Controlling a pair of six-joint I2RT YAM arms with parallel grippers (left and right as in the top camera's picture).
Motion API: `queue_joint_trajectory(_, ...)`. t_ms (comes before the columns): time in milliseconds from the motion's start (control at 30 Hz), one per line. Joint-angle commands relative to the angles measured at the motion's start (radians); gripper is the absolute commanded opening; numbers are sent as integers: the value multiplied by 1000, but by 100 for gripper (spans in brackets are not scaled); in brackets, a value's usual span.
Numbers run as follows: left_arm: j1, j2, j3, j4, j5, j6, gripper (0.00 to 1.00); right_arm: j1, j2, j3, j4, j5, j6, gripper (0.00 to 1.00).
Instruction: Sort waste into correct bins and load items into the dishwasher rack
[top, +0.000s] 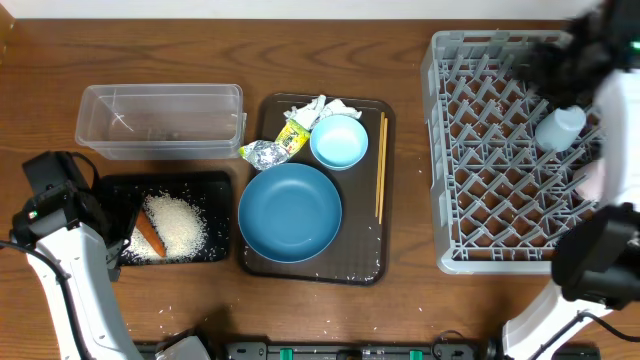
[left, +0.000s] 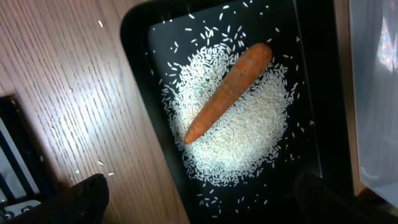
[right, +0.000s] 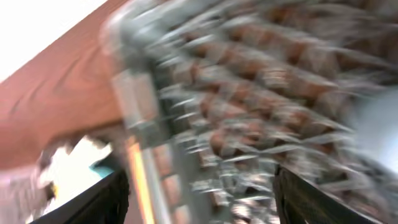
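Dishwasher rack, far R, biggest thing. One small white cup lies among the pegs, upper R, w/ the R arm blurred above it. Step in hand, I judge: loading cups into the rack.

Brown serving tray, centre, carries the rest. Dark blue bowl at front, light blue cup just behind, chopsticks along the R edge. Tissue, wrapper & foil are bunched at the back.

Clear tub sits back L. Black tray is in front of it, w/ the rice heap inside & the carrot lying across the rice.

Next, prob.: R arm reaches over to the serving tray for the light blue cup or the bowl. The bowl is wide, so it needs a rim pinch & a tilt between pegs. Tissue, foil & wrapper are not yet binned.

Right gripper: view smeared, but the fingers show well apart w/ rack seen between them. Nothing held, no contact I can make out.

Left gripper: jaws wide, empty, hanging over the black tray near the rice, not touching.
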Motion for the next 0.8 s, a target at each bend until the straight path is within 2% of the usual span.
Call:
queue_joint_trajectory(0,5,4,6,-4,-1,-13,98,164,-20,6,12,9,-78,73)
queue_joint_trajectory(233,5,4,6,-4,-1,-13,98,480,19,3,79,237,-75,72)
queue_joint_trajectory(400,5,4,6,-4,-1,-13,98,660,99,3,129,414,34,69)
queue_joint_trajectory(567,5,4,6,-4,-1,-13,98,764,188,3,188,430,91,68)
queue_joint_trajectory(767,5,4,6,-4,-1,-13,98,832,290,3,217,430,93,65)
